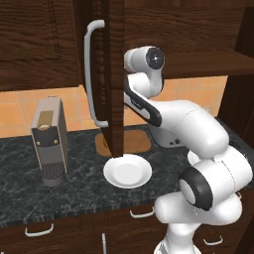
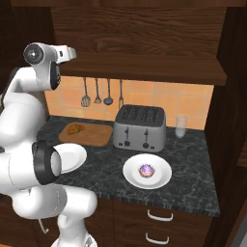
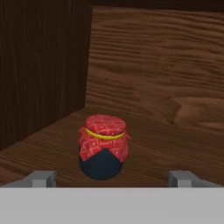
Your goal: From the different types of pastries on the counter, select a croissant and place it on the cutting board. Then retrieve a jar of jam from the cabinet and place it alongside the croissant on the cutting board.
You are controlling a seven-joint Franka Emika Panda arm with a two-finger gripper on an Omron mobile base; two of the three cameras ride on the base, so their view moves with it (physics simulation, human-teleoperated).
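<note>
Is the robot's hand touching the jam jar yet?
Apart. In the hand view the jar stands on the cabinet shelf ahead of the gripper, whose fingertips sit wide on either side with wood showing between.

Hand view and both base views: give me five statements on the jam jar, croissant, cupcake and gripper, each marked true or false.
1. The jar of jam stands upright on the wooden floor of the cabinet. True.
2. The gripper is shut on the jar. False: its fingertips stand wide apart, the jar between and beyond them, untouched.
3. The croissant lies on the cutting board. True.
4. The cupcake sits on the cutting board. False: it sits on a white plate in front of the toaster.
5. The cabinet door is closed. False: it stands open.
</note>
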